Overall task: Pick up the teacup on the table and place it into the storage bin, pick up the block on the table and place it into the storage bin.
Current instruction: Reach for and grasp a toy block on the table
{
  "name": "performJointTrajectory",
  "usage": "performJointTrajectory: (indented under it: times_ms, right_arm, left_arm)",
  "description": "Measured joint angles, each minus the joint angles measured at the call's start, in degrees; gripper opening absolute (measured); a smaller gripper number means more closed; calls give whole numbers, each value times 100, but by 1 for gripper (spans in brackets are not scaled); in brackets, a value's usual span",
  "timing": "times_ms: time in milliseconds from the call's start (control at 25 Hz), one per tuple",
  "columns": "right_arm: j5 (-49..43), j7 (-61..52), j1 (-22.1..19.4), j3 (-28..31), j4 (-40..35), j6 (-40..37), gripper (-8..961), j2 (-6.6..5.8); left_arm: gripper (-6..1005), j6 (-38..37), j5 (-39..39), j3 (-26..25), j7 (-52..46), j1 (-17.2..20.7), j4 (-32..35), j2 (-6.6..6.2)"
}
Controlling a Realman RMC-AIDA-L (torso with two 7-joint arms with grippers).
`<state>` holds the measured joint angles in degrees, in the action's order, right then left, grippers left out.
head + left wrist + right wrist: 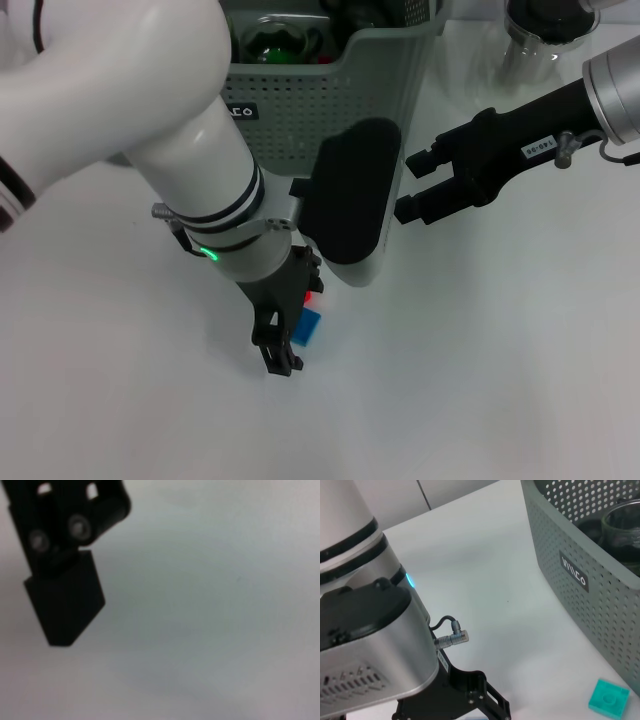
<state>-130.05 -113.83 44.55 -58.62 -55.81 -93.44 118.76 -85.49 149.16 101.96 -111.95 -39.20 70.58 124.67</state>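
Left claw [283, 335] is down at the worktop [480, 380] just in front of the bin [330, 95], straddling a small blue block [307, 326]; whether its fingers grip it I cannot tell. Right claw [420, 185], fingers apart, hovers beside the bin. A glass cup [625, 530] seems already inside, so the block step looks in hand: next, a firm pinch and lift. Bin: perforated grey-green plastic; the block is flat and studded.

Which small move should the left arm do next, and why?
Probably centre the left gripper over the blue block and grip it: the block lies on the table right against that gripper, not yet lifted. The right gripper hovers open beside the storage bin.
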Motion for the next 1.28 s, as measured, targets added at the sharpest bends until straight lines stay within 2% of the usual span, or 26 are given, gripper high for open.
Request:
performJointTrajectory:
  times_ms: [320,960,1080,1280]
  right_arm:
    - [-3,-16,1,0,0,2,767,6]
    - [-2,13,-13,0,-1,2,767,6]
    - [-3,13,-16,0,0,2,767,7]
    - [-4,20,-23,0,0,2,767,6]
  left_arm:
    - [949,46,-18,128,44,-15,-27,13]
    - [792,132,-24,175,60,-27,-88,13]
    - [652,134,-35,175,59,-27,-90,13]
    - [658,143,-36,186,59,-27,-127,13]
